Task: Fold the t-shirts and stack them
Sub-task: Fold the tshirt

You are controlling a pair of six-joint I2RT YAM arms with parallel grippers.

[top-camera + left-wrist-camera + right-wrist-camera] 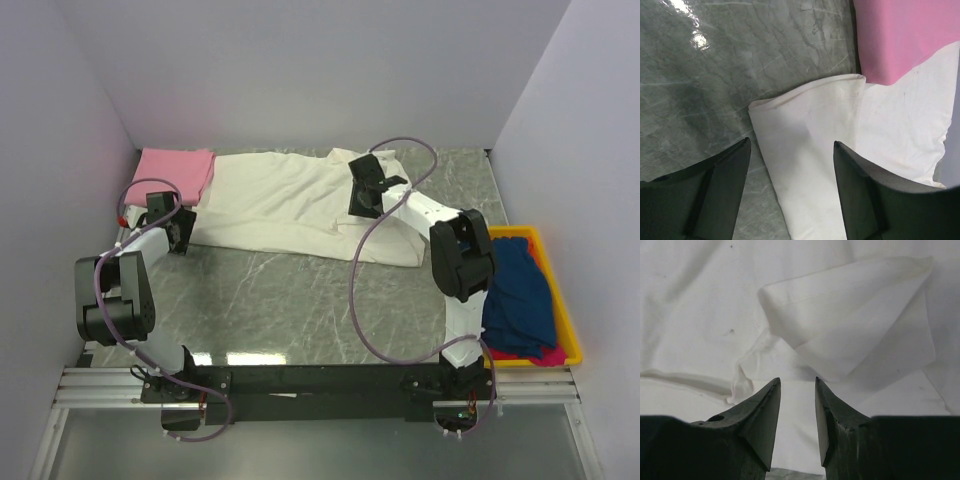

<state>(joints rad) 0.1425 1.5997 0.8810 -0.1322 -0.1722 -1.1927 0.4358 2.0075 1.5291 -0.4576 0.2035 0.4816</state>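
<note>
While the cream-white t-shirt (290,205) lies spread at the table's (300,300) far side, touching the pink t-shirt (178,172), the left gripper (790,145) gapes wide over its corner and the right gripper (797,382) stands slightly parted above a sleeve, both empty; a dark blue t-shirt and a magenta one fill the yellow bin (566,320).

I see the cream-white t-shirt (290,205) spread, rumpled, across the far worktop (300,300), touching the folded pink t-shirt (175,172) at far left. The dark blue t-shirt (520,290) lies heaped over the magenta t-shirt (546,354) at right.
</note>
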